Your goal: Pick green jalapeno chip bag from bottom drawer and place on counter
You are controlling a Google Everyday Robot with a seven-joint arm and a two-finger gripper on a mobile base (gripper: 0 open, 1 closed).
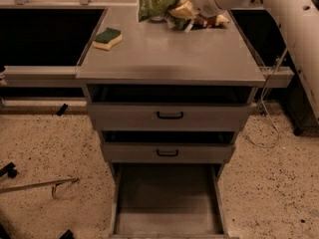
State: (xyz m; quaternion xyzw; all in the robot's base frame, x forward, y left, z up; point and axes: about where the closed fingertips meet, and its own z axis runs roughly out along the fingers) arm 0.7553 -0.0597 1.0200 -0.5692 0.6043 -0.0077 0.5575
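My gripper [175, 6] is at the end of the white arm that reaches in from the upper right. It is shut on the green jalapeno chip bag [153, 1] and holds it just above the back edge of the counter [169, 56]. The bag hangs to the left of the fingers, and its top runs out of view. The bottom drawer [167, 203] is pulled wide open at the bottom of the view, and its flat grey floor is bare.
A green-topped yellow sponge [107, 38] lies on the counter's back left. A brown-and-yellow snack bag [213, 20] lies behind the gripper, mostly hidden. The two upper drawers with black handles [169, 115] are slightly open. A thin metal rod [37, 185] lies on the speckled floor at left.
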